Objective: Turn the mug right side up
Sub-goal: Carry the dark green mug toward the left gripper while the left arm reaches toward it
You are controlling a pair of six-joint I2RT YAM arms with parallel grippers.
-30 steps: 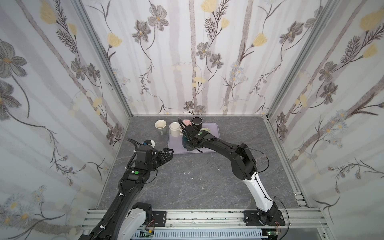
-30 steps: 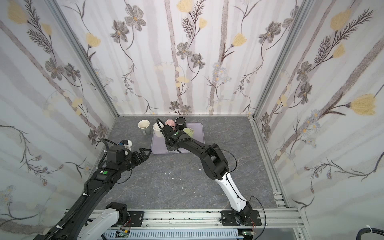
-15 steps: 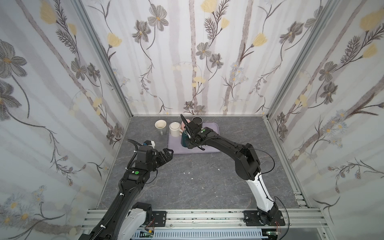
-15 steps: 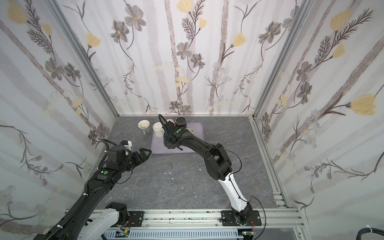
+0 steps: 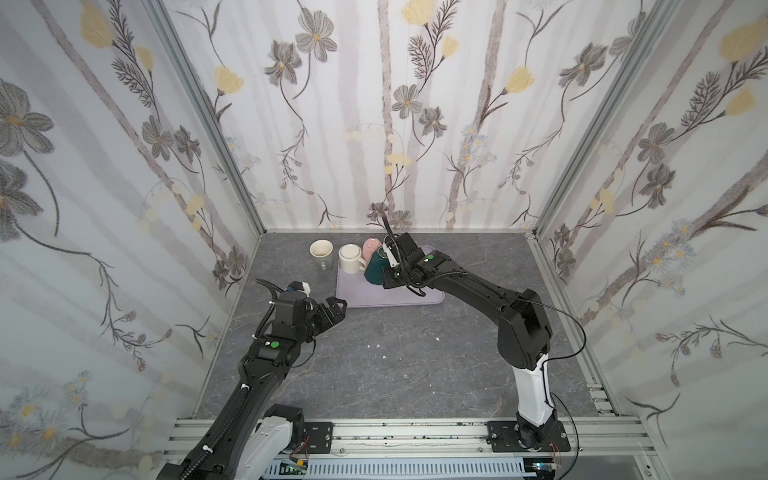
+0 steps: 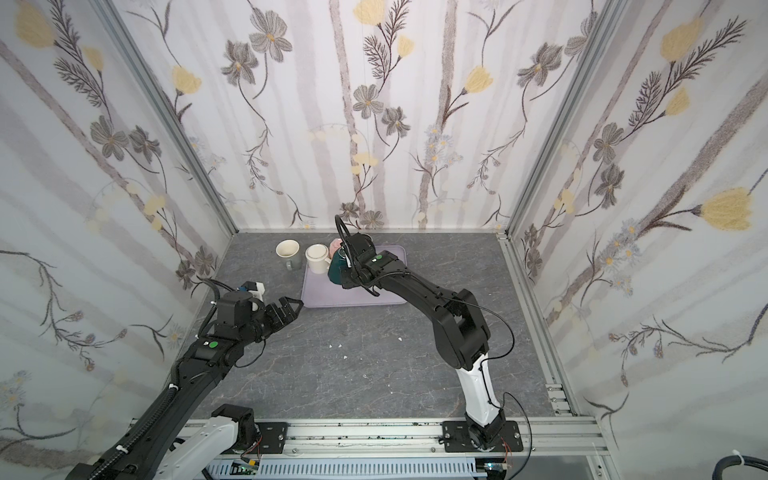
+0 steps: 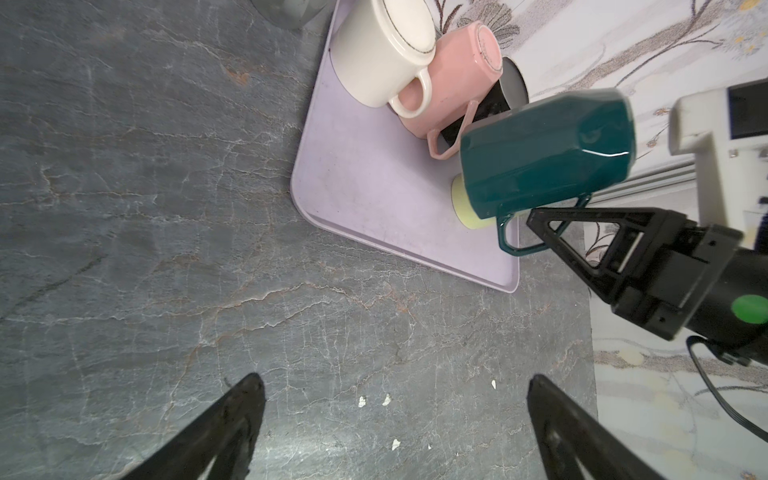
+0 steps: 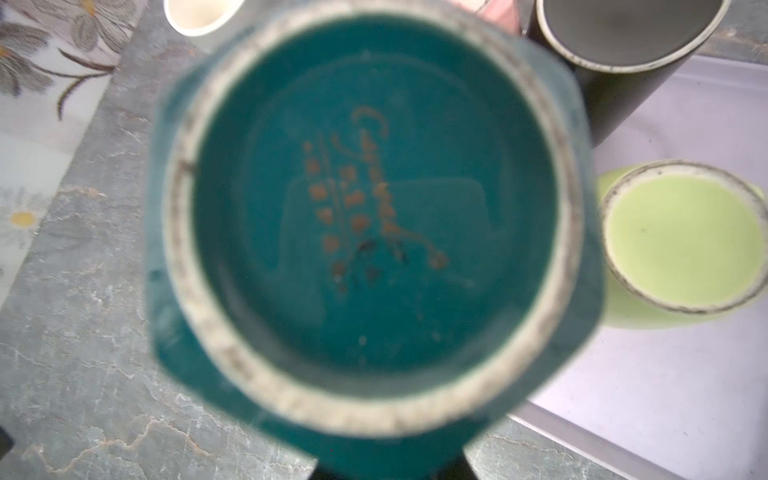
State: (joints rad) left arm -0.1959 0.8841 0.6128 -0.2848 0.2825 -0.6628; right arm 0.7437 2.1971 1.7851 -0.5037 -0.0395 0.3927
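A flower-papered enclosure surrounds a grey marbled tabletop (image 5: pixel 415 353). A lilac tray (image 5: pixel 415 297) lies at the far centre.

**Right arm.** The right gripper (image 7: pixel 540 220) is clamped on the handle of the teal mug (image 5: pixel 375 268). The mug hangs clear above the left part of the tray, tipped close to its side. In the right wrist view its base, with a gold mark, faces the camera. One second ago the mug sat lower and nearer. It has since risen and shifted toward the far wall, and the arm now hides most of the black mug (image 7: pixel 513 81) in both top views.

**Left arm.** The left gripper (image 5: pixel 334 311) hovers with its jaws spread wide, holding nothing, over the tabletop just off the tray's near-left corner. Its position is unchanged.

**Other items.**
- The cream mug (image 5: pixel 350 257) and pink mug (image 5: pixel 370 247) stand on the tray's far-left part.
- The green mug (image 8: pixel 681 237) stands base up on the tray beside the teal mug.
- A grey mug (image 5: pixel 321 251) stands on the tabletop to the left of the tray.
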